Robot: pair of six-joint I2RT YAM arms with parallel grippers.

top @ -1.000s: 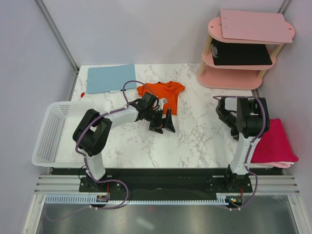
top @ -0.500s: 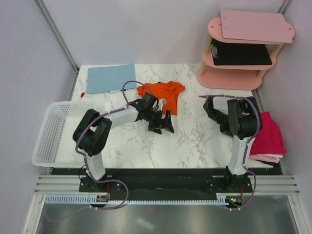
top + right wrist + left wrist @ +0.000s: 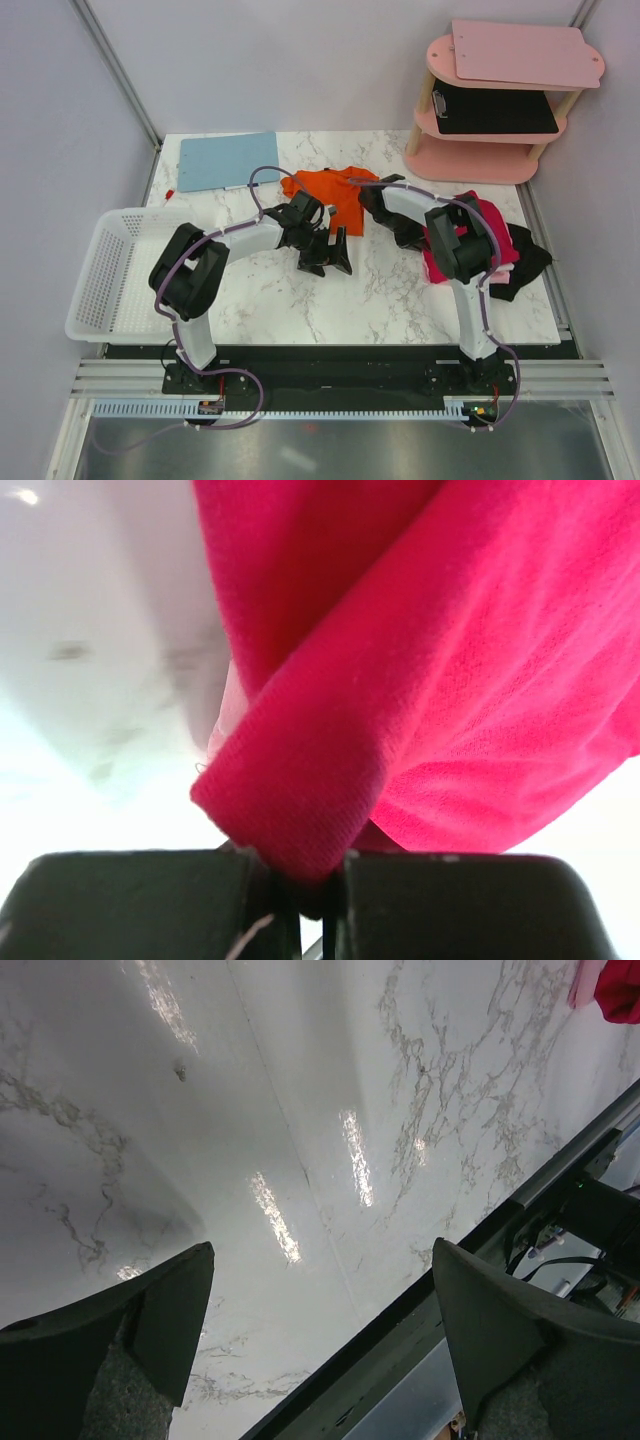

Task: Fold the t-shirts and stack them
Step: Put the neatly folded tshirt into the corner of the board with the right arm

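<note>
R fingers (image 3: 140, 905) clamp magenta t-shirt (image 3: 460, 680) fold — L fingers (image 3: 120, 1340) spread over table (image 3: 300, 1080).

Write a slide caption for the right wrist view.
Right gripper pinching a fold of the magenta t-shirt, pale tabletop blurred behind.

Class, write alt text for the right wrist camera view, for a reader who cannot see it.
The right gripper is shut on a folded edge of the magenta-pink t-shirt, seen close up. The cloth fills most of the frame, rising from the black fingers; pale table shows at left.
</note>
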